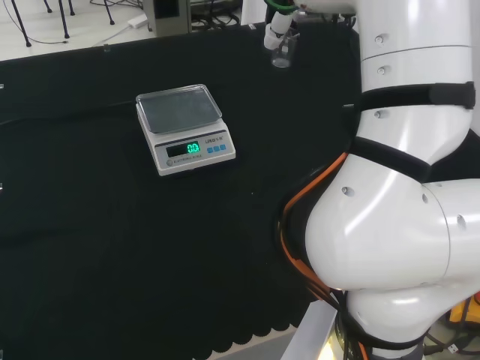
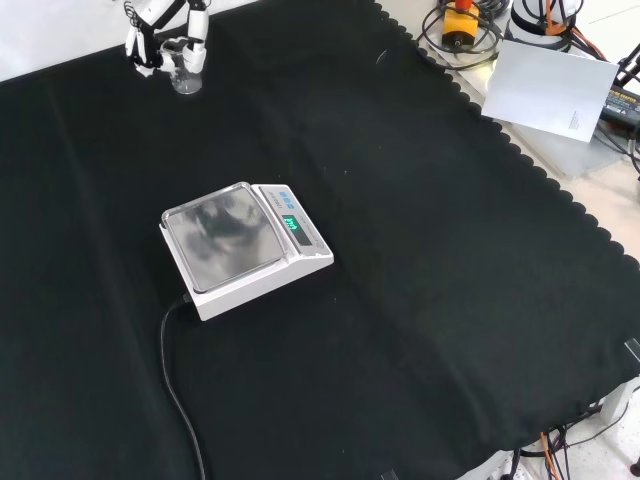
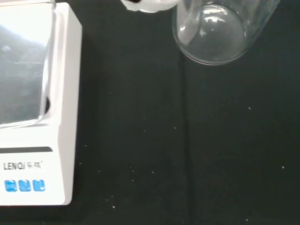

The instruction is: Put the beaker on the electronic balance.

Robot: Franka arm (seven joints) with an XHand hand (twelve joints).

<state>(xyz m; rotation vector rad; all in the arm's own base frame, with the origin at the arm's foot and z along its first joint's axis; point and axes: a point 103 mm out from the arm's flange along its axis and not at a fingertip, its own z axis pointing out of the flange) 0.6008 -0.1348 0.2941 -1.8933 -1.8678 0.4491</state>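
A small clear glass beaker (image 1: 282,54) is held in the air above the black cloth; the front view shows the beaker (image 2: 186,76) at the top left. The black and white hand (image 2: 150,28) holds it from above, with fingers (image 2: 197,30) curled on both sides of its rim. One white fingertip (image 1: 274,33) touches the glass in the head view. Through the wrist view I look down into the beaker (image 3: 213,35), a white fingertip (image 3: 147,4) beside it. The white electronic balance (image 1: 184,129) has a bare steel pan and a lit green display, and stands apart from the beaker. The balance (image 2: 240,245) sits mid-cloth.
The balance's black cable (image 2: 175,370) runs toward the cloth's front edge. The arm's white links (image 1: 405,187) stand at the head view's right. Paper and cables (image 2: 545,85) lie off the scalloped cloth edge.
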